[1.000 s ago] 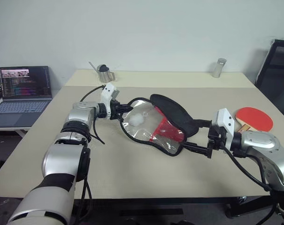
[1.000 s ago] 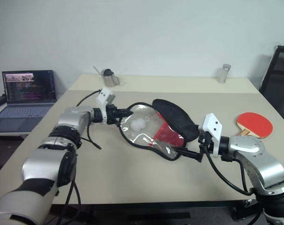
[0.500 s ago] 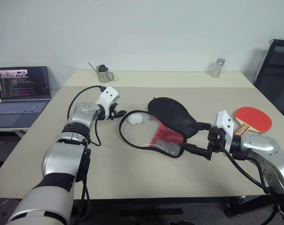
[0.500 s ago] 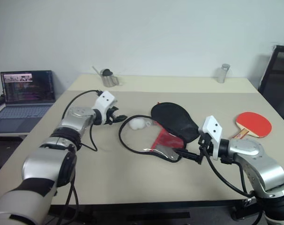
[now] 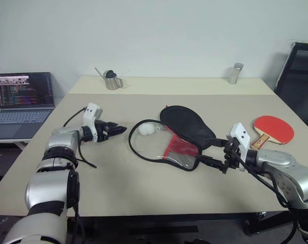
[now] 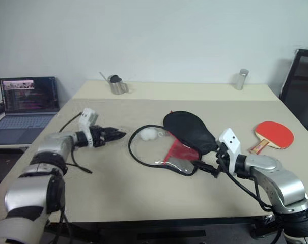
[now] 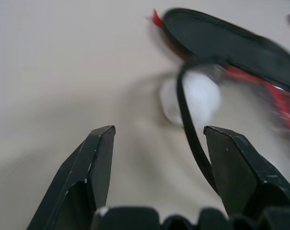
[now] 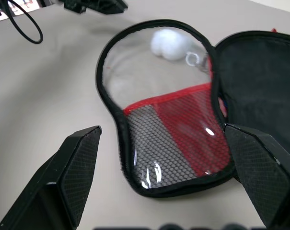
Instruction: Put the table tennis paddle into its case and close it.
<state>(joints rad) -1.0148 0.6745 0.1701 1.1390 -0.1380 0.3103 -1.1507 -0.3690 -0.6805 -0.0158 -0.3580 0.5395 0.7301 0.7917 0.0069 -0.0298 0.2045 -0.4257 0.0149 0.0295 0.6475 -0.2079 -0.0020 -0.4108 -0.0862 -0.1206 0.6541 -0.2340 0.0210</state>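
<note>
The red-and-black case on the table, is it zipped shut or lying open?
Open. The case lies spread flat, its black half folded back beside the clear-and-red mesh half, and a white ball is inside; the paddle lies apart on the table.

We see the case (image 5: 182, 134) lying open mid-table (image 5: 143, 188) — the table tennis paddle (image 5: 272, 128) well to its right, a laptop (image 5: 22, 101) off the table's left edge.

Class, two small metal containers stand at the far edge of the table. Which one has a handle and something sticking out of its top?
The metal cup at the far left: it has a side handle and a thin stick rising from it. The shaker at the far right is a plain capped cylinder.
</note>
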